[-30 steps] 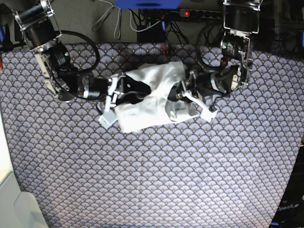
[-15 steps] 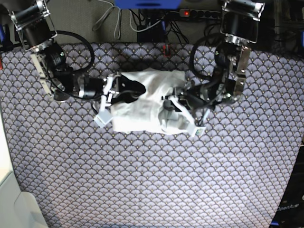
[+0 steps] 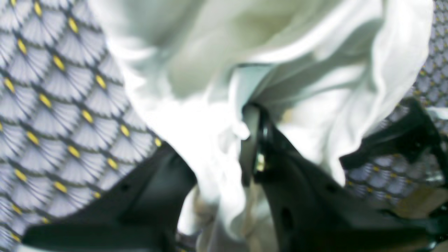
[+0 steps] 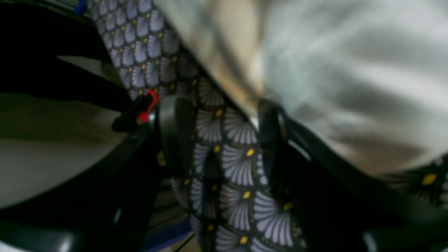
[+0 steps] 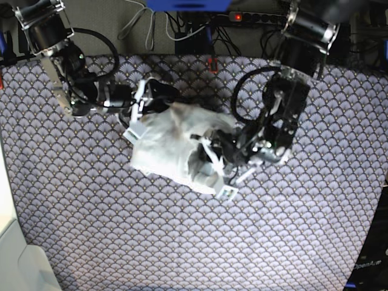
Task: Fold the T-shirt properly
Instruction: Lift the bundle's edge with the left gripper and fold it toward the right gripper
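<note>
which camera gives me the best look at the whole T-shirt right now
The base view: it alone shows the whole T-shirt, bunched on the tablecloth between both arms. The left wrist view shows only blurred folds pinched in the left gripper; the right wrist view shows a blurred white edge.

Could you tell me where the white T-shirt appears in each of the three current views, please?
Base: T-shirt bunched at centre, between both arms.
Left wrist: fills the upper middle, pinched by the left gripper.
Right wrist: upper right, blurred.
Shared landmark: the purple scallop tablecloth.
</note>
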`<action>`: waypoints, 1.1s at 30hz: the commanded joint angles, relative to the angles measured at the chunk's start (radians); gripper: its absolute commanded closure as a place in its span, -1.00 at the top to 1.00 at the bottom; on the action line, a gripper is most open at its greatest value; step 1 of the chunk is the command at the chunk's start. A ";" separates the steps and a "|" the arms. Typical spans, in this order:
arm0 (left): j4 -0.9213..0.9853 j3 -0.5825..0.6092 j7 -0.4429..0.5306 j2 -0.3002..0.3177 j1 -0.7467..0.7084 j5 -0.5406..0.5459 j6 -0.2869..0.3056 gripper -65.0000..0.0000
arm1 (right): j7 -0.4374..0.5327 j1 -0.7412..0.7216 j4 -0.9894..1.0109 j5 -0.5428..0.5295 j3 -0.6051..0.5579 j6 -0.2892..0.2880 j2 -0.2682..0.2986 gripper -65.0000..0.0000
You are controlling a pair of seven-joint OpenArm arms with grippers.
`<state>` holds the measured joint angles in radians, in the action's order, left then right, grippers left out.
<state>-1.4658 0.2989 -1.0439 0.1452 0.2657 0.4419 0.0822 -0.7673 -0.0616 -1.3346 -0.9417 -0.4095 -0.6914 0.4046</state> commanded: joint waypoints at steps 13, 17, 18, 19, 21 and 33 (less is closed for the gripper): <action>0.241 0.171 0.021 -0.184 0.215 -0.312 0.006 -0.98 | 0.015 0.006 -0.015 0.017 0.007 -0.007 0.009 -0.04; 0.307 0.216 0.050 -0.233 0.258 -0.395 0.006 -0.98 | 0.015 0.016 -0.019 0.017 0.007 -0.007 0.012 -0.04; 0.320 0.217 0.052 -0.244 0.266 -0.409 0.006 -0.98 | 0.015 0.018 -0.019 0.017 0.007 -0.007 0.017 -0.04; 0.334 0.217 0.057 -0.253 0.274 -0.420 0.008 -0.98 | 0.015 0.018 -0.019 0.017 0.007 -0.007 0.021 -0.04; 0.360 0.222 0.086 -0.270 0.280 -0.449 0.008 -0.98 | 0.015 0.019 -0.019 0.017 0.007 -0.007 0.023 -0.04; 0.478 0.417 0.190 -0.302 0.304 -0.641 0.004 -0.98 | 0.015 0.019 -0.019 0.017 0.007 -0.007 0.023 -0.04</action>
<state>-0.9745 0.7185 -0.8673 -0.1444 0.5423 -0.1890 0.0902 -0.7578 -0.0326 -1.3407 -0.9199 -0.4084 -0.6914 0.4156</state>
